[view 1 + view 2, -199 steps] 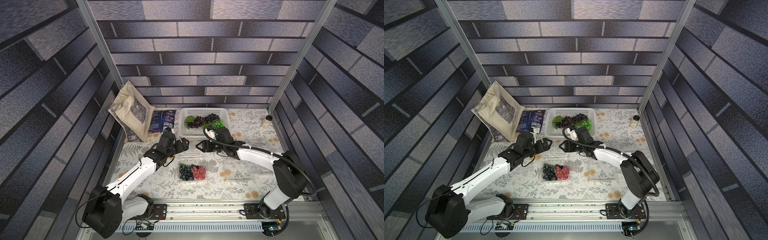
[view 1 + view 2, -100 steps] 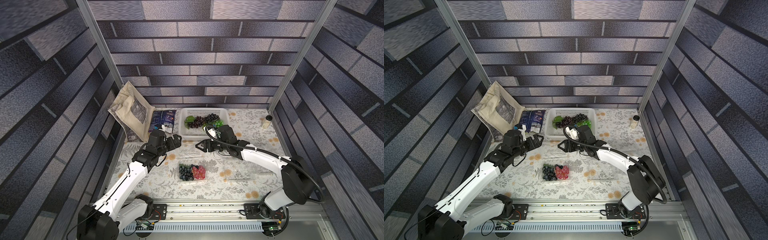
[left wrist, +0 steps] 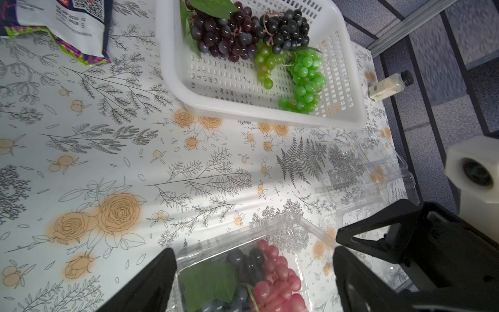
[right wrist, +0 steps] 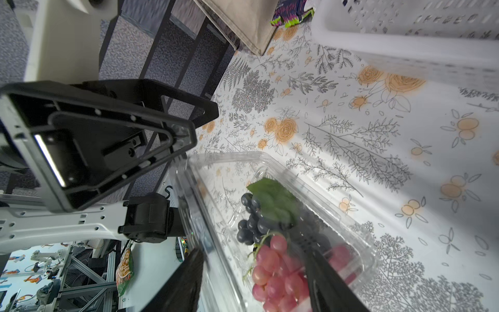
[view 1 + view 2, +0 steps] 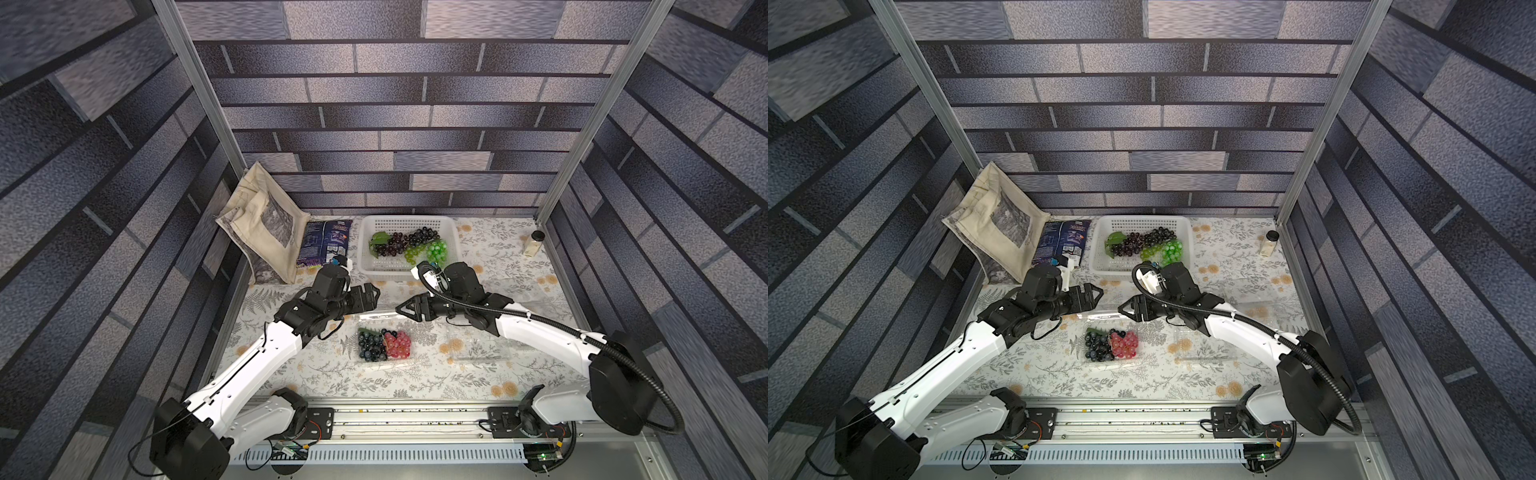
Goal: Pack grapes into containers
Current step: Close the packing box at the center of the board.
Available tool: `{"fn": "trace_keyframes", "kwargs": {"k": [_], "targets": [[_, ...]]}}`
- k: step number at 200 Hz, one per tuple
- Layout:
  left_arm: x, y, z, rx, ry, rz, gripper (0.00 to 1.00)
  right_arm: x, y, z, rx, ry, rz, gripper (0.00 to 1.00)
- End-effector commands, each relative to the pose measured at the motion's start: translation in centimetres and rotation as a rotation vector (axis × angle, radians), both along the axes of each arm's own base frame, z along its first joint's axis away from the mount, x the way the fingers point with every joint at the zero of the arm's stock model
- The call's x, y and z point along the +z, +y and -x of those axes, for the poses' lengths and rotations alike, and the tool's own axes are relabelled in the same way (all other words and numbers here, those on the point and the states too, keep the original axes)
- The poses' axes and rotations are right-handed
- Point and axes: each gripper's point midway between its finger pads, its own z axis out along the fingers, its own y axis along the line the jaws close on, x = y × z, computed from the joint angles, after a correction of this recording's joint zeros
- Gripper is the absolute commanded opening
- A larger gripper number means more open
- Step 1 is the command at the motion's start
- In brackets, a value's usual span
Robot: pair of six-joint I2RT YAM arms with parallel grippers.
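The left gripper (image 5: 373,296) is spread wide and empty, hovering just past the far left corner of the punnet (image 5: 384,357). In its wrist view the fingers (image 3: 159,278) stand well apart. The right gripper (image 5: 399,309) faces it with jaws partly spread and nothing pinched, its tips at the far right end of the raised lid (image 5: 376,321). Its fingers are blurred in its wrist view, so contact with the lid cannot be told.

The punnet sits mid-table with its long axis side to side and its lid open on the far side, toward the basket (image 5: 409,219). Dark grapes (image 5: 370,349) with a leaf (image 5: 365,331) fill its left half and red grapes (image 5: 397,345) its right. Both wrist views cut the punnet off.

The basket holds dark and green bunches (image 5: 415,245). An empty punnet (image 5: 484,351) and a third punnet (image 3: 356,173) lie to the right, their outlines hard to trace on the floral cloth (image 5: 415,374).
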Motion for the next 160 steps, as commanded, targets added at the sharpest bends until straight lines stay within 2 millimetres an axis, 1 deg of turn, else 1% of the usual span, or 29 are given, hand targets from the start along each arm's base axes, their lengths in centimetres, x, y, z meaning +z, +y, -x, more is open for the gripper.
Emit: {"fn": "trace_keyframes", "kwargs": {"k": [1,44,68,81,101,121,160], "targets": [[-1.1,0.0,1.6,-0.032,0.031,-0.046,0.92,-1.0,-0.8,1.9,-0.004,0.039,0.043,0.61],[-2.3,-0.7,4.1,-0.078,0.077,-0.059,0.92,-2.1,-2.4,4.4,-0.018,0.045,0.121,0.61],[-3.1,-1.2,5.5,-0.102,0.104,-0.074,0.92,-3.1,-3.6,5.7,-0.031,0.062,0.185,0.61],[-3.7,-1.7,6.0,-0.103,0.116,-0.066,0.92,-3.4,-4.4,6.2,-0.044,0.055,0.209,0.6],[-4.8,-2.8,6.8,-0.115,0.144,-0.022,0.92,-3.6,-5.1,6.9,-0.049,0.068,0.235,0.6],[-5.8,-3.1,7.5,-0.119,0.163,-0.04,0.92,-4.2,-5.6,7.4,-0.062,0.088,0.258,0.6],[-6.5,-3.8,8.3,-0.14,0.183,-0.056,0.92,-5.9,-6.1,8.8,-0.069,0.14,0.285,0.59]]}}
